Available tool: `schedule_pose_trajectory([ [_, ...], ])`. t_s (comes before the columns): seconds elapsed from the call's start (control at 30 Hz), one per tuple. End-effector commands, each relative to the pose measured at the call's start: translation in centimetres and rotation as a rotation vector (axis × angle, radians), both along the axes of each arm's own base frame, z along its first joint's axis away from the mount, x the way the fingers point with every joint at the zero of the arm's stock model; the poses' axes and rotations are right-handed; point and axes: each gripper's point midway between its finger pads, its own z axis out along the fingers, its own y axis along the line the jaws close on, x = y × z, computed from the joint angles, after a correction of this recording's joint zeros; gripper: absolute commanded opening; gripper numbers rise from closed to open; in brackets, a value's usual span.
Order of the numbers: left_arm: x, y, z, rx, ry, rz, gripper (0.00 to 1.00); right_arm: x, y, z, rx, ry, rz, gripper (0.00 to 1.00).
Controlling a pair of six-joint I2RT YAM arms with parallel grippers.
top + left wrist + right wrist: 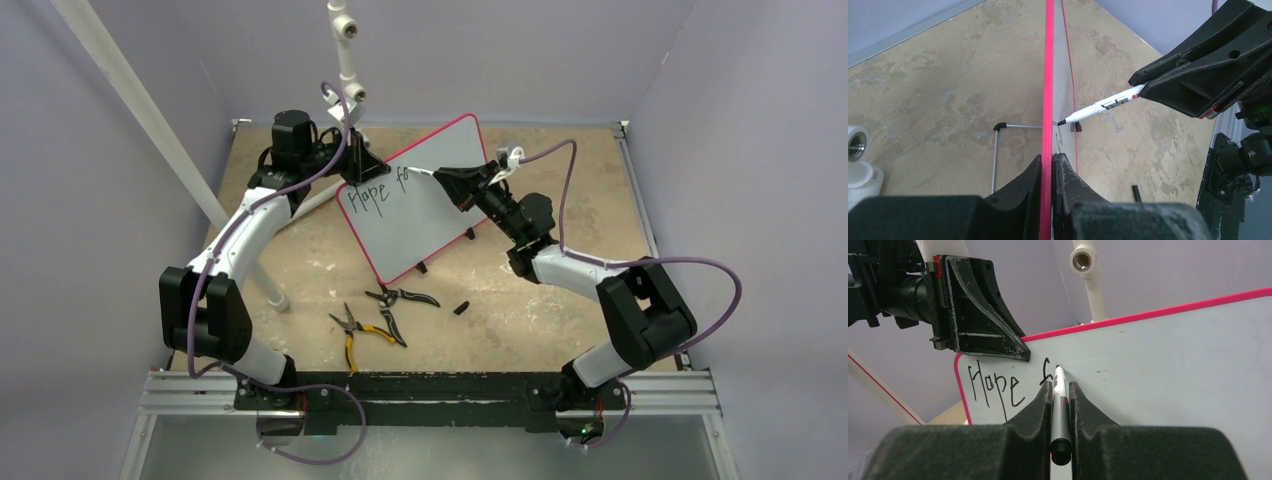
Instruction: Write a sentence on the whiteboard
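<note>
The whiteboard (pixel 440 215) stands tilted on its black feet at the table's far middle, its red-pink frame also showing in the left wrist view (pixel 1049 75) and the right wrist view (pixel 1173 370). The sentence (pixel 378 188) reads "Hope f" and a partial letter in black (pixel 993 385). My left gripper (pixel 352 165) is shut on the board's top left edge (pixel 1049 157). My right gripper (pixel 462 185) is shut on a white and grey marker (pixel 1061 410). The marker's tip (pixel 1064 121) touches the board just right of the "f".
Black-handled pliers (pixel 402 297) and yellow-handled pliers (pixel 355 335) lie in front of the board. A small black cap (pixel 461 307) lies to their right. White pipes (pixel 345 50) rise behind the board, and one (pixel 150 120) slants at the left. Walls close in three sides.
</note>
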Motion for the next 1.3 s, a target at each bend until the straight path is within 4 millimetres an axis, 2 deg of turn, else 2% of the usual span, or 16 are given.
schedule_pose_trajectory([
  [0.0, 0.6, 0.2, -0.6, 0.022, -0.031, 0.018, 0.0, -0.3, -1.0, 2.3, 0.032, -0.062, -0.032, 0.0],
  [0.4, 0.6, 0.2, -0.6, 0.023, -0.03, 0.017, 0.0, 0.7, -1.1, 1.7, 0.034, -0.024, -0.065, 0.0],
  [0.57, 0.6, 0.2, -0.6, 0.023, -0.031, 0.018, 0.0, 0.9, -1.7, 1.2, 0.039, -0.001, -0.1, 0.0],
  [1.1, 0.5, 0.1, -0.4, 0.019, -0.035, 0.014, 0.0, -0.3, -2.5, -3.1, 0.003, 0.091, -0.105, 0.0],
  [1.27, 0.4, 0.0, -0.3, 0.016, -0.034, 0.011, 0.0, -0.4, -2.6, -2.3, 0.022, 0.073, -0.109, 0.0],
])
